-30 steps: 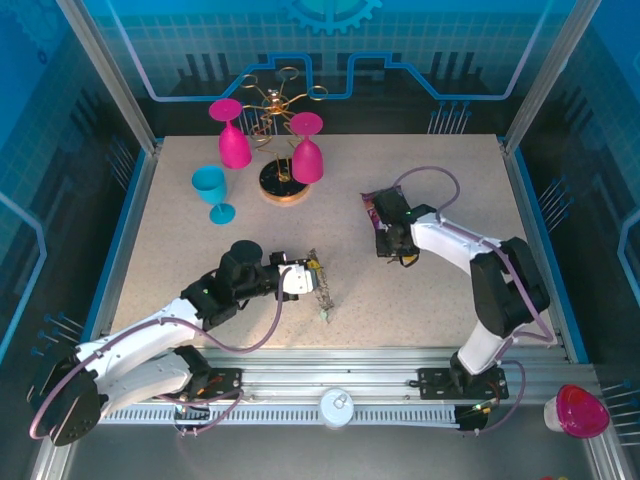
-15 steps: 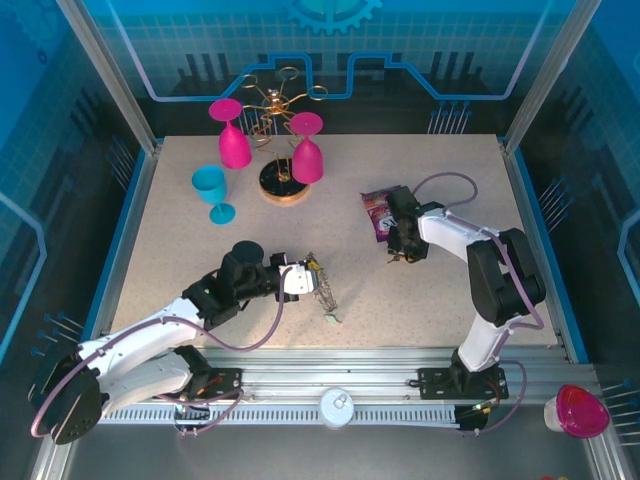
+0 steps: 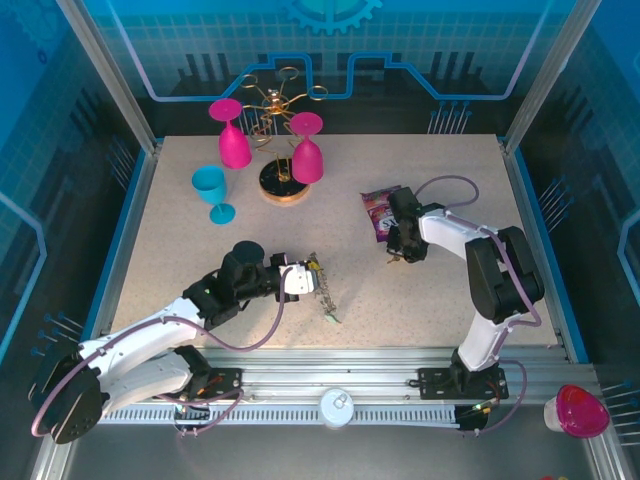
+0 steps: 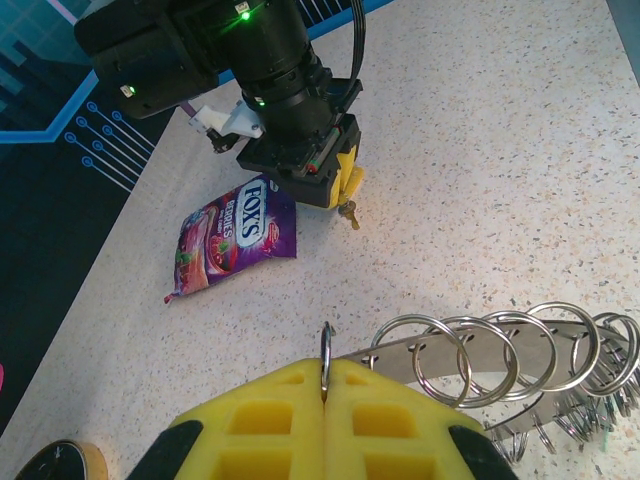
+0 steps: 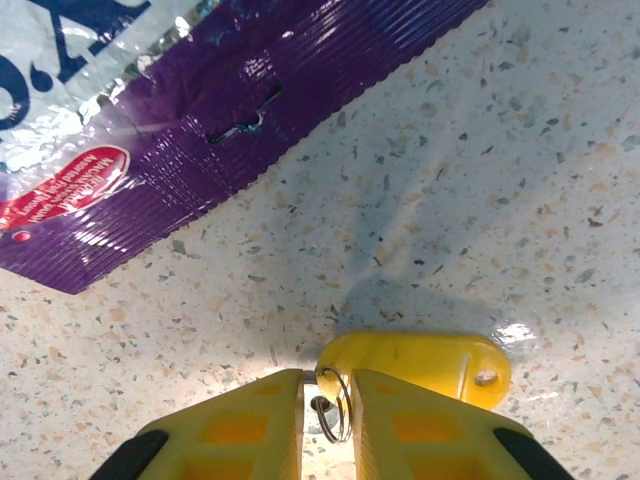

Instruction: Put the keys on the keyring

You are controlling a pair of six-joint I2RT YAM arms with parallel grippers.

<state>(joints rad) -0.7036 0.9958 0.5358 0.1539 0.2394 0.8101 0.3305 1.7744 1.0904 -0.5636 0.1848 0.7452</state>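
The left arm's fingers [image 4: 326,368] are pressing fully together at the bottom of the left wrist view, pinching one small wire loop of the keyring [image 4: 390,355]. The ring's flat grey band is running off towards the lower right of that frame, its edge loops standing in a row.

In the overhead view the keyring [image 3: 318,283] is sitting just left of centre, and the right arm's fingers [image 3: 404,252] are working to its upper right, well apart from it. The right arm is clearly the nearer one to the key in question. In the right wrist view those fingers [image 5: 328,385] are set narrow, closing on the small split ring of a yellow-tagged key [image 5: 420,365]. The tag's long axis is lying across the frame, reaching rightward from the fingertips, flat or nearly flat on the table [image 5: 520,150].

The coming move probably depends on carrying this key down and left across the overhead frame to the held ring.

Counted: one keyring, and two keys, the second being a pale-tagged key [image 3: 331,318] hanging on the ring at its lower end. One purple sweet packet [image 3: 379,210] is lying just beside the right fingers.
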